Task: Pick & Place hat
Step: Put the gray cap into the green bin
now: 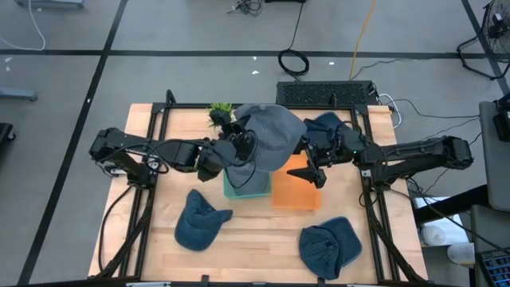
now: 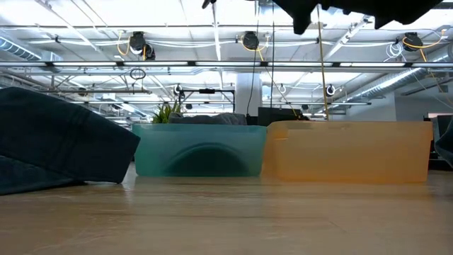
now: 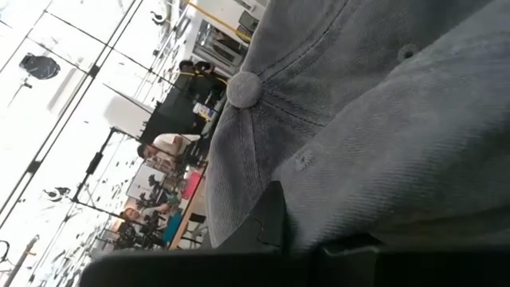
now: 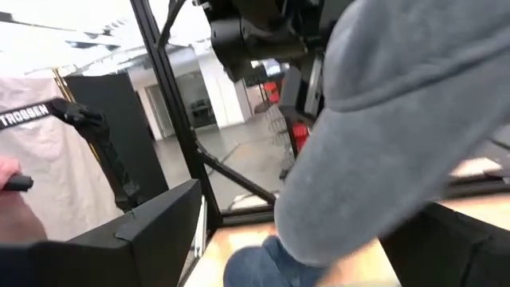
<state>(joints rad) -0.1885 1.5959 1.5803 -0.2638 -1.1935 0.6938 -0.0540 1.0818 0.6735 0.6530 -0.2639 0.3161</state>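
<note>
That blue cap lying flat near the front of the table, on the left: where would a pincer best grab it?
My guess is the brim. The blue cap lies flat on the table with its stiff brim pointing toward the teal bin, offering a thin, firm edge. Coming straight down from above looks easiest, since nothing stands over it. The soft crown would likely bunch up and slip.

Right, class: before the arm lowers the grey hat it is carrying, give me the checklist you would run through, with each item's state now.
1. Left tool shut on the grey hat: ok.
2. Hat lifted off the table: ok.
3. Hat above the teal bin: ok, partly over it.
4. Right tool open, holding nothing: ok.
5. Right tool apart from the hat: cannot tell.
6. Teal bin's inside free: cannot tell, a dark shape shows through its wall.
</note>
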